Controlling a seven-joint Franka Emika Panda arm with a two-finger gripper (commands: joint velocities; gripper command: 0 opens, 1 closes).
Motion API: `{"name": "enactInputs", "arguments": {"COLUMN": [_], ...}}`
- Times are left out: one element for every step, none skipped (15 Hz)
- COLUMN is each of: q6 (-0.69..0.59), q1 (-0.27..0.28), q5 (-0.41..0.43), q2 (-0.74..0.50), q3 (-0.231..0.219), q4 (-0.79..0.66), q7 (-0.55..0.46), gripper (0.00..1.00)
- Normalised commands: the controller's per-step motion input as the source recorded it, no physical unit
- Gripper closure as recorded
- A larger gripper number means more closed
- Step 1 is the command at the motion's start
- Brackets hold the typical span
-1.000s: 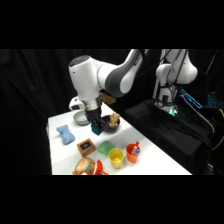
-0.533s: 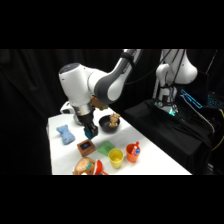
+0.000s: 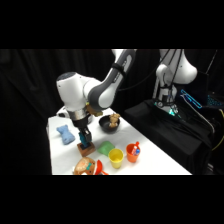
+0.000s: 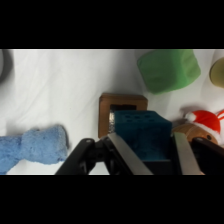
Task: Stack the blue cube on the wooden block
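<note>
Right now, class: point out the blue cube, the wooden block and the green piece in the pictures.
blue cube [image 4: 140, 131]: wrist view, on its front face between the fingers.
wooden block [image 4: 105, 107]: wrist view, on its brown left rim.
green piece [image 4: 167, 69]: wrist view, middle of its top.

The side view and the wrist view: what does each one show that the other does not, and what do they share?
Only the side view shows the white robot arm, the black bowl and the orange cup. Both views show the gripper closed on the small teal-blue cube, which sits over the brown wooden square block. Both show the white table, the flat green piece, the yellow cup, the pale-blue bone-shaped soft toy, the cube and the block.
</note>
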Motion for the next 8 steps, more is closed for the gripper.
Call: {"name": "enactInputs", "arguments": {"q6": [0.12, 0.12, 0.10, 0.09, 0.09, 0.08, 0.10, 0.12], "q1": [-0.005, 0.001, 0.007, 0.009, 0.012, 0.012, 0.012, 0.006], "q5": [0.125, 0.119, 0.113, 0.109, 0.104, 0.103, 0.099, 0.101], "q2": [0.16, 0.16, 0.16, 0.15, 0.14, 0.14, 0.13, 0.11], "q3": [-0.003, -0.003, -0.007, -0.009, -0.012, -0.014, -0.018, -0.023], "q4": [0.18, 0.18, 0.18, 0.18, 0.17, 0.17, 0.16, 0.15], "q7": [0.02, 0.02, 0.02, 0.02, 0.02, 0.02, 0.02, 0.02], "gripper": [0.77, 0.77, 0.77, 0.77, 0.77, 0.77, 0.77, 0.77]}}
